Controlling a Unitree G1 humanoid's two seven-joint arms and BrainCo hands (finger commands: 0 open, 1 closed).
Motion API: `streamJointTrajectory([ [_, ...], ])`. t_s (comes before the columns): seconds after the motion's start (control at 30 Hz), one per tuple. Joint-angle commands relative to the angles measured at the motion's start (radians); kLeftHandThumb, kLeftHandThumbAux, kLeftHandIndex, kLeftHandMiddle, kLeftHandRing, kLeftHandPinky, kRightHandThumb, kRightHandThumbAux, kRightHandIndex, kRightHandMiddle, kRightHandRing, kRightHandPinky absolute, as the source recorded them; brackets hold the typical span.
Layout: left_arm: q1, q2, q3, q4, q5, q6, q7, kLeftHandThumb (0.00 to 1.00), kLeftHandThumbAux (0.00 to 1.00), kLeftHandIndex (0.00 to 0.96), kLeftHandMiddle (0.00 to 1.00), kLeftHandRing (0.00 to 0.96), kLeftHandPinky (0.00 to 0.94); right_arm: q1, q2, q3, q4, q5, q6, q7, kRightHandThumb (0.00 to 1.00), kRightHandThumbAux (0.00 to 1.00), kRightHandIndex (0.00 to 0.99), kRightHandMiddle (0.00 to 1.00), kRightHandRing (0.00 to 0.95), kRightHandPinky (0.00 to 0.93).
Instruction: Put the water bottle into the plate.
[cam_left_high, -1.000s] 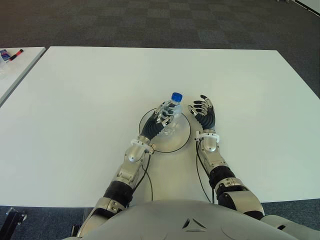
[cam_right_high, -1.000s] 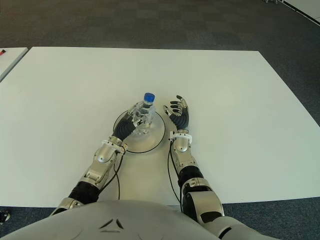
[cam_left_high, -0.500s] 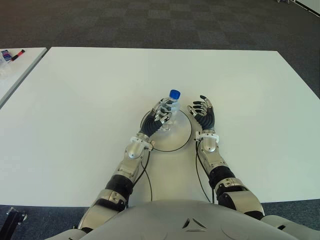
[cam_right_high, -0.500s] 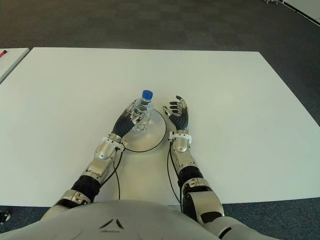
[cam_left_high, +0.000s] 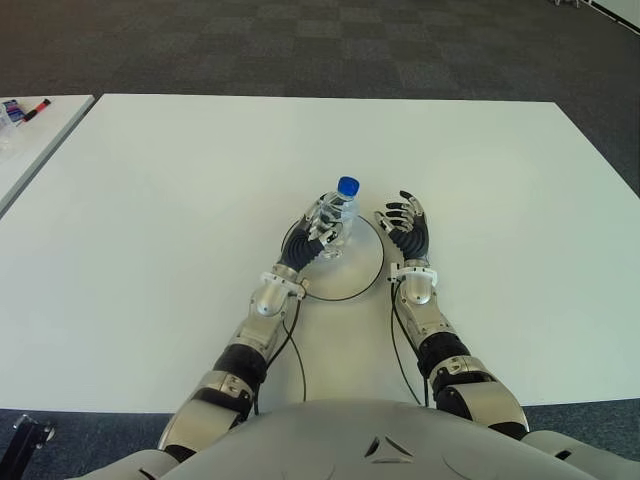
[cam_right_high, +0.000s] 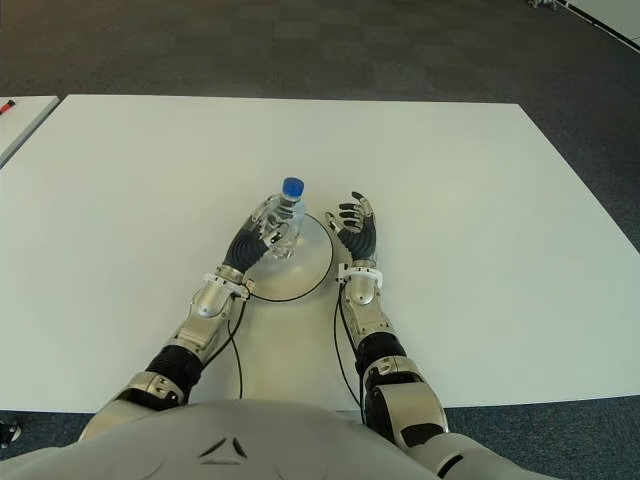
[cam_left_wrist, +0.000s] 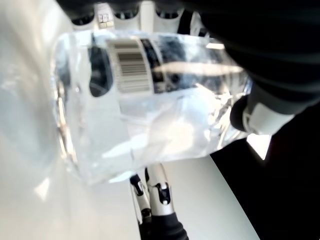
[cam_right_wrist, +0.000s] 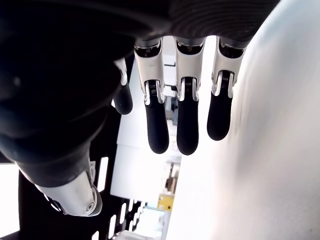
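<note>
One bottle (cam_left_high: 335, 222), upright, gripped by left hand (cam_left_high: 310, 238) fingers over about the middle of plate (cam_left_high: 362, 283); base contact unclear. Right hand (cam_left_high: 405, 228) open, just right of plate. Risk: tall narrow bottle tipping if fingers drag on release

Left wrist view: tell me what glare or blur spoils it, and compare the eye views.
Left wrist view: the water bottle is soft-edged, with white glare on its plastic, though its barcode reads. Eye views: even light, left hand and plate sharp.
</note>
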Motion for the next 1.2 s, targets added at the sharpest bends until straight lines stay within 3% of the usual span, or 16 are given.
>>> streamJointTrajectory([
  [0.03,0.008,0.006,0.012,0.054,0.014,0.013,0.023,0.972,0.604,0.458,0.489,0.647,0.642,0.039,0.005,0.001,0.036,0.0,0.042,0.001,0.735,0.75,0.161,0.378,0.385,0.388],
  [0.3,-0.003,0.001,0.018,0.078,0.029,-0.012,0.044,0.958,0.598,0.467,0.5,0.727,0.671,0.038,0.003,0.0,0.037,0.003,0.045,0.005,0.745,0.755,0.162,0.386,0.392,0.393],
  [0.67,-0.009,0.003,0.016,0.089,0.051,-0.029,0.07,0.961,0.599,0.448,0.501,0.748,0.619,0.036,-0.002,0.002,0.04,0.003,0.046,0.011,0.749,0.758,0.163,0.39,0.396,0.393],
  [1.2,-0.019,-0.002,0.015,0.121,0.094,-0.094,0.153,0.96,0.601,0.333,0.497,0.651,0.552,0.037,-0.005,0.002,0.039,0.005,0.045,0.02,0.738,0.759,0.161,0.392,0.397,0.396],
])
